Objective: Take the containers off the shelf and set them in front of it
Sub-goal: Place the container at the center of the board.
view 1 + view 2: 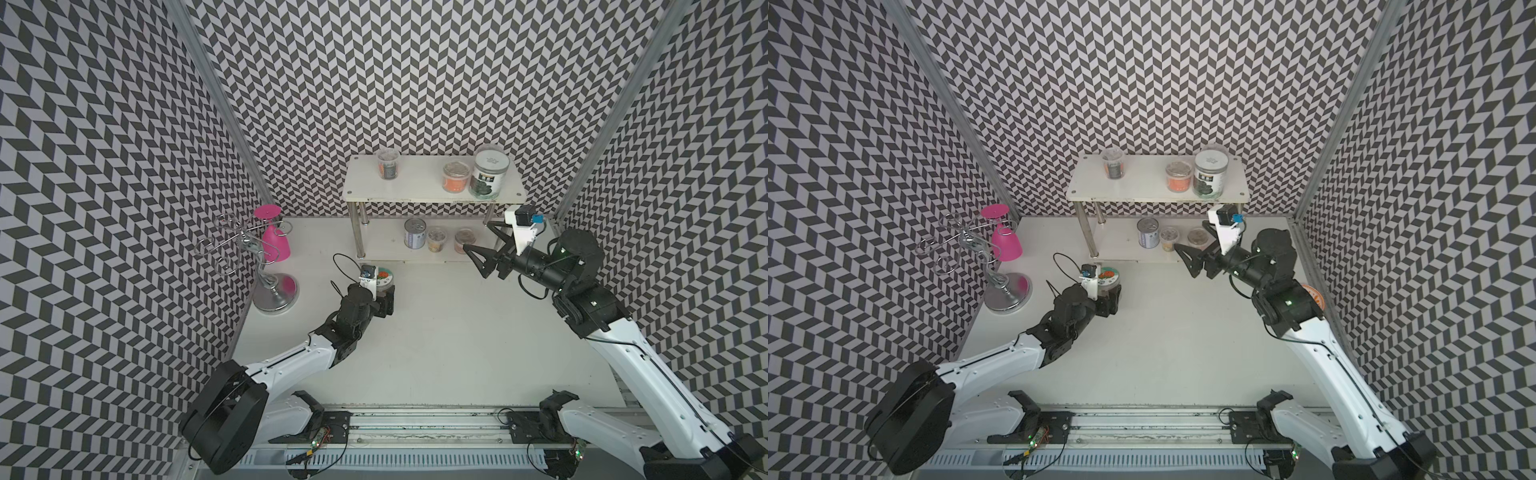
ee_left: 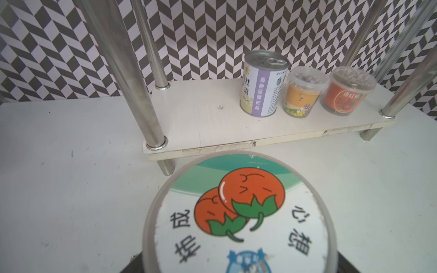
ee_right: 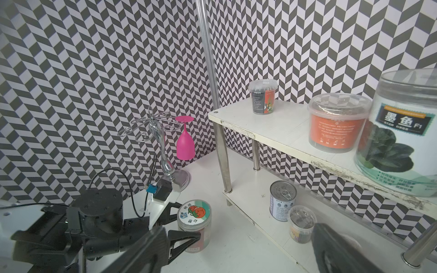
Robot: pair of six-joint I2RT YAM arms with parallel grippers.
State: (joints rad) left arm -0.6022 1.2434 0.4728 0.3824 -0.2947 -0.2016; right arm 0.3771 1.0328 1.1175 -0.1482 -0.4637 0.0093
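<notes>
Right wrist: left gripper (image 3: 190, 220) flanks jar (image 3: 195, 212).

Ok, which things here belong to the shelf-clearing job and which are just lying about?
Job: shelf, tomato-lid jar, pull-tab can, yellow-label tub, red-label tub, dark-label cup, orange-label tub, big leaf-label jar.
Lying about: pink goblet, wire glass stand.

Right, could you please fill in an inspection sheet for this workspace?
Surface: white table, lightly scuffed.
Job's things: shelf carries dark tub, orange tub and big jar on top; can, yellow tub and red tub below; tomato-lid jar is before it.
Clutter: wire stand with pink goblet hanging upside down; orange-patterned dish partly behind right arm.
Grippers: left gripper flanks tomato-lid jar, grip unclear; right gripper open, by the upper tier.
Cables: black cable loops at both wrists.
Surroundings: chevron walls on three sides.
</notes>
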